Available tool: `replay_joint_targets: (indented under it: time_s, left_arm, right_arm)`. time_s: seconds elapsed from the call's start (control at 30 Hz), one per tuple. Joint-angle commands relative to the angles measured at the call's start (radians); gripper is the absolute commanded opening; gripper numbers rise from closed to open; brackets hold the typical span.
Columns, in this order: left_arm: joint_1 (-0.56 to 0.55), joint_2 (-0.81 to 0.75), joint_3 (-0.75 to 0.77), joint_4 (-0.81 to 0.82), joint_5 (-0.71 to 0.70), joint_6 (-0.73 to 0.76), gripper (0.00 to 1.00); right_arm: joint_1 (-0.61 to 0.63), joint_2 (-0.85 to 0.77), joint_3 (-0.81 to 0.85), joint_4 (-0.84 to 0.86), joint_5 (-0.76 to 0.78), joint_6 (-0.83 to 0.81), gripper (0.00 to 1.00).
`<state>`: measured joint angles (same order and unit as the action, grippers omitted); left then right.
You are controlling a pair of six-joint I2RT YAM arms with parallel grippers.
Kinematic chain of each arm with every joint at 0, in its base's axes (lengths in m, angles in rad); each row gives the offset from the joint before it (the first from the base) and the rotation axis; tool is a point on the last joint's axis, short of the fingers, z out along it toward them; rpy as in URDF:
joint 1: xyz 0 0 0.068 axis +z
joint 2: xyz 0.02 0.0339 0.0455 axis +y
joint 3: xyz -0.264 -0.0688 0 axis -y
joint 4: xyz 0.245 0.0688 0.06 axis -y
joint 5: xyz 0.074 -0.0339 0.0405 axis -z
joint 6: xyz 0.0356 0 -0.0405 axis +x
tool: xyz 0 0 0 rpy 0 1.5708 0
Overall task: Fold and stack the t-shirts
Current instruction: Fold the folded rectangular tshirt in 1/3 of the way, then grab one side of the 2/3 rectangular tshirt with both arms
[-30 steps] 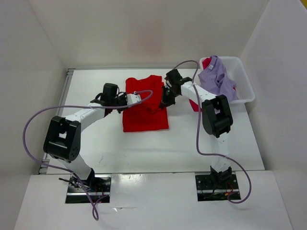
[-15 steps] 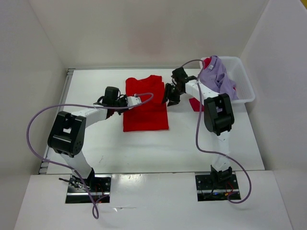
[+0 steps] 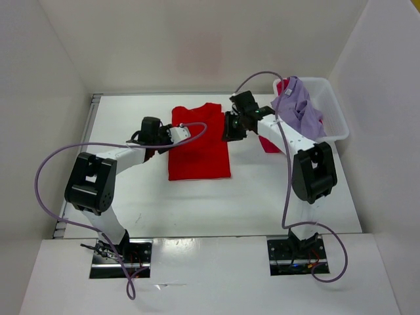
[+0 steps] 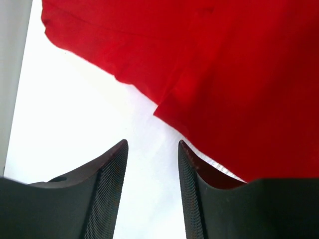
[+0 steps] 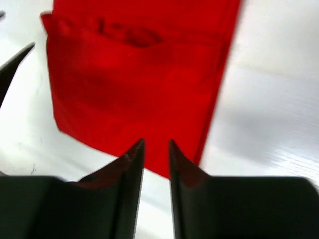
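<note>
Left arm [image 3: 121, 157] and right arm [image 3: 279, 131] reached forward, angled toward each other. Left hand [image 4: 152, 145] stood open, holding nothing; right hand [image 5: 156, 144] narrowly parted, holding nothing.

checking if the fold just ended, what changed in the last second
Both claws let go of the bright red t-shirt: the left claw backed off its left edge, the right claw off its right edge, and the right arm's elbow swung outward. Both stand open. The red t-shirt stayed folded in place; the lavender t-shirt draped over the white bin and the crimson t-shirt beside it did not move.
</note>
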<state>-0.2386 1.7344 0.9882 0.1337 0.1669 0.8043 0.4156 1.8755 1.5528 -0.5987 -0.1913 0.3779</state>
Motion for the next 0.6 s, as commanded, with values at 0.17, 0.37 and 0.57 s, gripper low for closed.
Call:
replay_joint_targets:
  time_s: [0.17,0.37,0.57]
  left_arm:
    - [0.004,-0.137,0.072,-0.199,0.0,0.047,0.57]
    - [-0.088,-0.252,-0.008,-0.521,0.082,0.208,0.7]
    - [-0.212,-0.296,-0.169,-0.522,0.037,0.208,0.72]
  right_arm:
    - [0.043,0.111,0.041,0.048,-0.039,0.002,0.22]
    - [0.034,0.054,-0.054,0.04,-0.039,0.033,0.56]
    - [0.034,-0.055,-0.278,0.094,-0.073,0.102,0.65]
